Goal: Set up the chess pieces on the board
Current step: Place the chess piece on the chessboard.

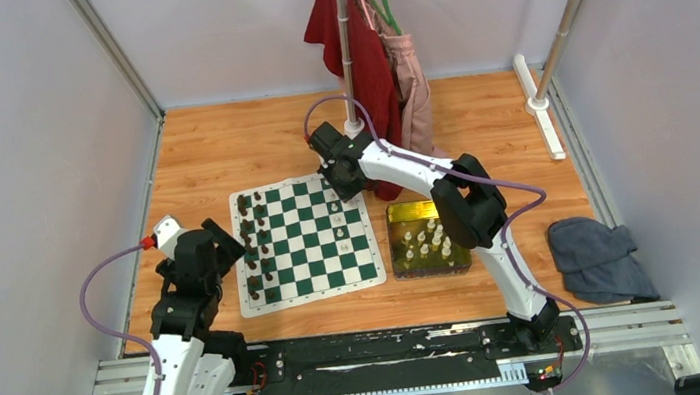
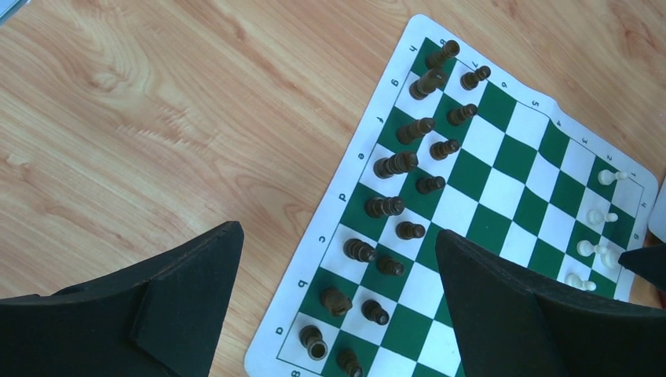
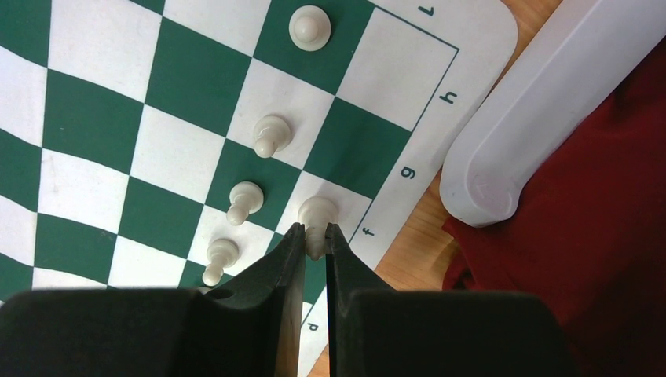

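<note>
The board (image 1: 306, 243) lies flat on the wooden table. In the right wrist view my right gripper (image 3: 314, 232) is shut on a cream chess piece (image 3: 318, 210) that stands on the edge row by the letter f. Five cream pawns (image 3: 243, 200) stand in a line one row inward. More cream chess pieces (image 1: 427, 240) lie in the yellow-green tray (image 1: 425, 206) right of the board. My left gripper (image 2: 338, 232) hangs open just left of the board, beside the dark chessmen (image 2: 385, 206).
Close to the right gripper are a red garment (image 3: 597, 220) and the white base (image 3: 534, 118) of the clothes pole (image 1: 346, 47). A grey cloth (image 1: 595, 258) lies at the right. A white bar (image 1: 538, 119) lies at the back right.
</note>
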`<state>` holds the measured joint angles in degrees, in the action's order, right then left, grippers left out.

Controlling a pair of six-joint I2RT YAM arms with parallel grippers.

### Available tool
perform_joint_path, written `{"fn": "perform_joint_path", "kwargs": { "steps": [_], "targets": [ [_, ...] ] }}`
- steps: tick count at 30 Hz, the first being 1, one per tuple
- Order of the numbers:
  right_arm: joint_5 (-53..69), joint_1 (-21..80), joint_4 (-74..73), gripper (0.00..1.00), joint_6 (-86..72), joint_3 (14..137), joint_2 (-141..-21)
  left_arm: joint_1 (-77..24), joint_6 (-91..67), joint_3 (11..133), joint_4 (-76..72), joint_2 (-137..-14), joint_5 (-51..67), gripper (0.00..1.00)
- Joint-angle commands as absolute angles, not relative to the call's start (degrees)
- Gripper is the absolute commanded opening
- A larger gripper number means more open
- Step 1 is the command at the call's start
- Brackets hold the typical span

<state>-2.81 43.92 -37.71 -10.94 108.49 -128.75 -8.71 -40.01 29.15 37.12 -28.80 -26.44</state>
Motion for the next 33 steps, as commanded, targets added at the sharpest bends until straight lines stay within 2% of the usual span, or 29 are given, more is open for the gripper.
{"fn": "perform_joint_path", "kwargs": {
  "steps": [1, 8, 11, 24, 33],
  "targets": [
    [-2.4, 43.4, -39.3, 0.05, -10.5, 108.7, -130.0, -8.4, -39.0, 28.3, 35.7, -29.2, -27.9, 1.0],
    [-2.5, 43.4, -38.8, 0.29, -10.0, 108.3, -129.3, -8.4, -38.9, 28.2, 35.4, -29.6, -27.7, 1.0],
    [-2.7, 43.4, -38.8, 0.35, -9.8, 108.8, -129.1, -8.4, -38.8, 28.2, 35.5, -29.4, -27.7, 1.0],
    [-4.2, 43.5, -39.1, 0.36, -9.2, 108.8, -123.9, -8.4, -39.3, 28.3, 35.9, -28.9, -27.7, 1.0],
    [-7.5, 45.6, -39.3, 0.36, -10.9, 99.1, -111.5, -8.4, -39.3, 28.5, 36.2, -28.5, -28.4, 1.0]
  ]
}}
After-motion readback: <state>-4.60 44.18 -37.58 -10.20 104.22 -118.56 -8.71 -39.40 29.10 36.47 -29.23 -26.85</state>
